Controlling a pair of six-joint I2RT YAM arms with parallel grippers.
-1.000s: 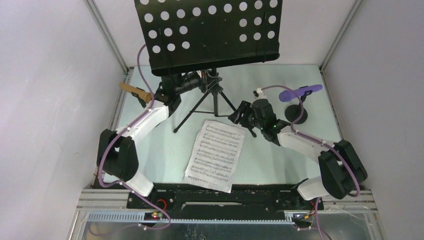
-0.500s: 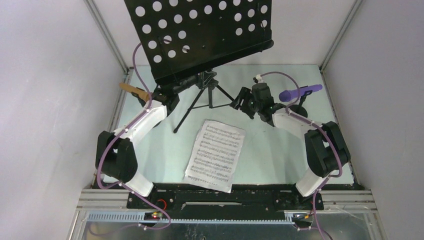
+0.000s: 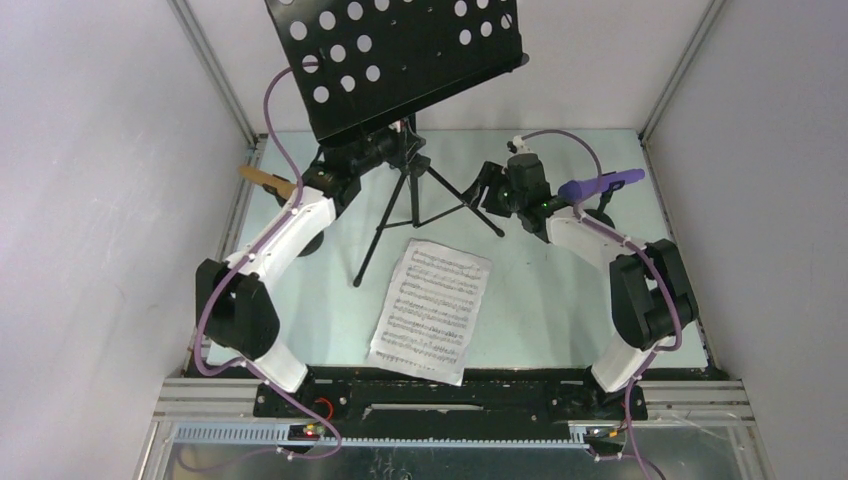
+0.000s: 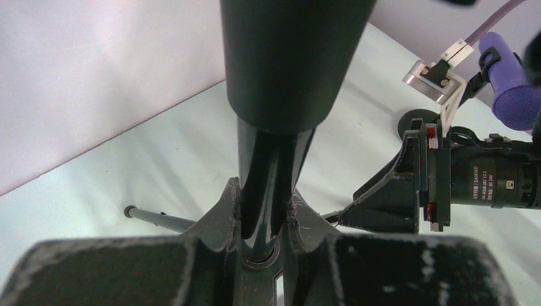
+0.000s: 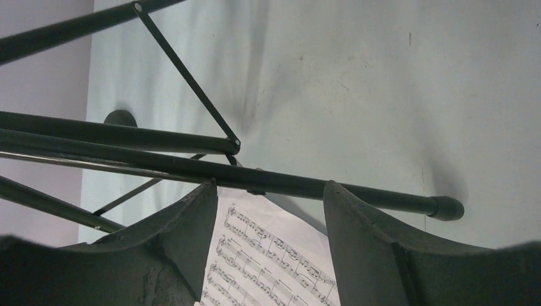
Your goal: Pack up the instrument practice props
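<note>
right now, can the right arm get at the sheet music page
Probably yes. The right gripper is open, and the sheet music page lies flat and uncovered close by. One tripod leg crosses just ahead of the gripper, so it would need to clear that first.

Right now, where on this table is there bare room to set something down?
Bare table lies between the sheet and the right arm, and a narrower strip between the sheet and the left arm. The back is crowded: stand legs, left gripper, right gripper, purple mic, tan mic.
</note>
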